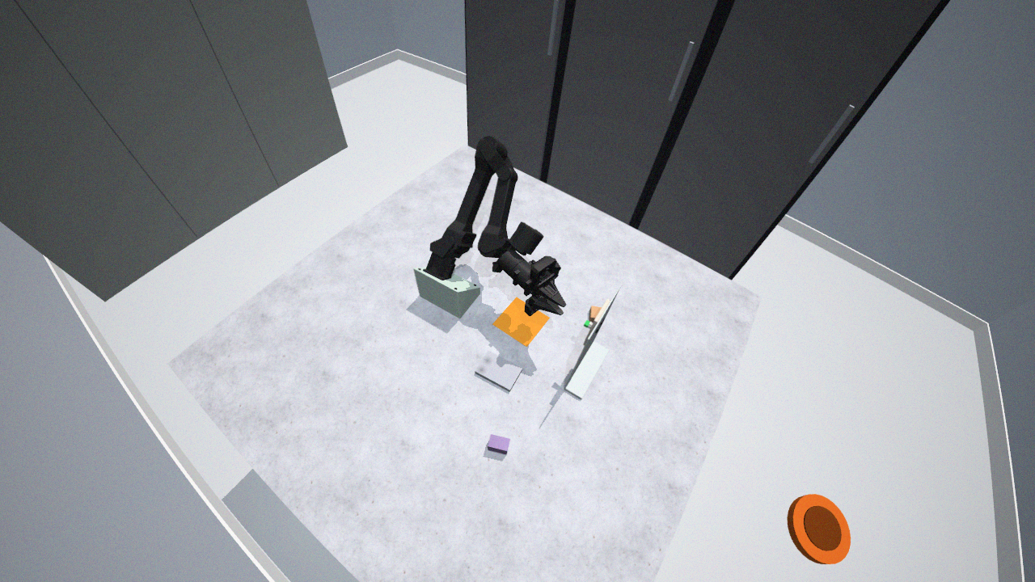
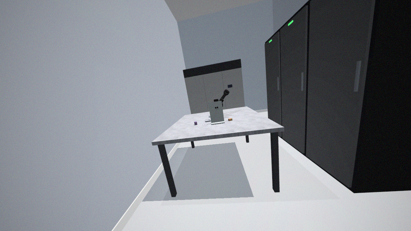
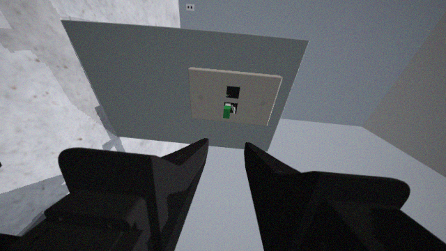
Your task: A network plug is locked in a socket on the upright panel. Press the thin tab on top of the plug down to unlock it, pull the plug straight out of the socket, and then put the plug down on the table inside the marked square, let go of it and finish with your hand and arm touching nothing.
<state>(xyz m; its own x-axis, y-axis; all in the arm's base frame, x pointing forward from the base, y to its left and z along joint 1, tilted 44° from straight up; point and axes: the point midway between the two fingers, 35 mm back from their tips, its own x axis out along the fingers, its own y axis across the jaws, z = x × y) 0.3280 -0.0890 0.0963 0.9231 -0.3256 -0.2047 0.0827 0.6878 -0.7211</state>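
My gripper [image 1: 563,309] [image 3: 226,145] is part-way open with nothing between its fingertips. It hangs above the table beside the orange marked square [image 1: 536,330], short of the upright grey panel [image 2: 216,115] [image 3: 139,84]. The plug's green part [image 1: 588,323] [image 3: 226,111] sticks out of the lower socket of the beige plate [image 3: 209,84] in the wrist view; a pale part of the plug shows beside it. The fingertips touch neither the plug nor the panel. The thin tab cannot be told clearly. In the exterior view, the panel hides the gripper's fingers and the plug.
An empty socket [image 3: 233,92] sits beside the plugged one. An orange block [image 1: 595,312] [image 2: 230,119] lies near the panel. A flat grey box [image 1: 499,375] [image 2: 207,120] lies near the square. A purple block [image 1: 498,442] [image 2: 195,123] lies farther off. The panel's pale foot [image 1: 586,371] rests on the table.
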